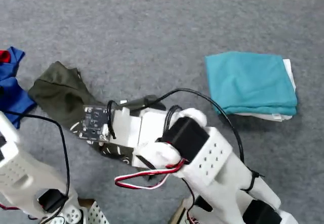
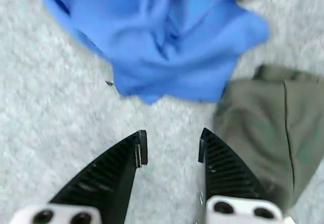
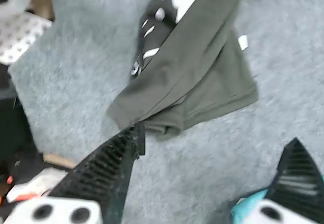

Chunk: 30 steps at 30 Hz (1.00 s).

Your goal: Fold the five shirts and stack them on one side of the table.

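A crumpled olive shirt (image 1: 58, 92) lies left of the table's middle, with a black-and-white print (image 3: 162, 11) on part of it. My right gripper (image 3: 216, 140) hangs open wide well above the shirt's folded edge (image 3: 202, 67), holding nothing. A rumpled blue shirt (image 1: 10, 90) lies at the far left edge. My left gripper (image 2: 172, 148) is open over bare table, just short of the blue shirt (image 2: 162, 37), and the olive shirt (image 2: 268, 118) lies beside it. A folded teal shirt (image 1: 250, 82) rests on a folded white shirt (image 1: 263, 116) at the right.
The right arm (image 1: 192, 143) stretches from the front across the middle toward the olive shirt. The left arm's base (image 1: 30, 178) stands at the front left corner. A red piece of cloth (image 1: 4, 56) peeks in at the left edge. Grey felt (image 1: 152, 42) covers the table.
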Tool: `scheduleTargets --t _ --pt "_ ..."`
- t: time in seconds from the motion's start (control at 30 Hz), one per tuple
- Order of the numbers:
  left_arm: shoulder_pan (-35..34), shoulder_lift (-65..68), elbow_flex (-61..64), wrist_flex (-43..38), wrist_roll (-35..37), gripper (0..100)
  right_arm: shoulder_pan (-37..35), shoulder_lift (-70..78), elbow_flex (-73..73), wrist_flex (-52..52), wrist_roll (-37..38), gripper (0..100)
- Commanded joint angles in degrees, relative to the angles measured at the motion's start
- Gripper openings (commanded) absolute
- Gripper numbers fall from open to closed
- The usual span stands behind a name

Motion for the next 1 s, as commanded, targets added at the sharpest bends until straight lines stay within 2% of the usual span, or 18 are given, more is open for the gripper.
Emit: scheduleTargets --t 0.0,0.13,0.3,0.43,0.6,0.7,0.8,0.97 --pt "5.27 -8.57 5.45 0.53 3.16 18 5.58 5.67 -3.91 -4.31 -0.44 38.2" --pt "16.35 -15.34 14.07 0.53 3.16 18 15.08 14.73 -5.93 -11.43 -0.79 35.9" --pt "30.68 -24.75 26.46 0.53 3.16 18 26.42 20.79 -12.7 -11.96 -0.88 33.2" --pt "40.0 -32.66 33.23 0.53 2.99 18 34.59 19.82 -16.92 -10.37 -0.44 27.6" --pt "53.89 -39.69 39.56 0.53 -1.49 18 43.74 14.11 -21.58 -8.53 -0.18 20.4" --pt "60.57 -40.48 42.81 0.53 -1.67 18 50.15 11.47 -21.85 -10.64 2.55 20.3" --pt "64.44 -39.52 44.66 0.35 -1.67 18 57.1 9.98 -22.2 -13.45 5.36 20.3" --pt "72.35 -36.09 44.04 0.44 -1.67 18 64.48 9.89 -21.67 -17.14 6.07 20.3"
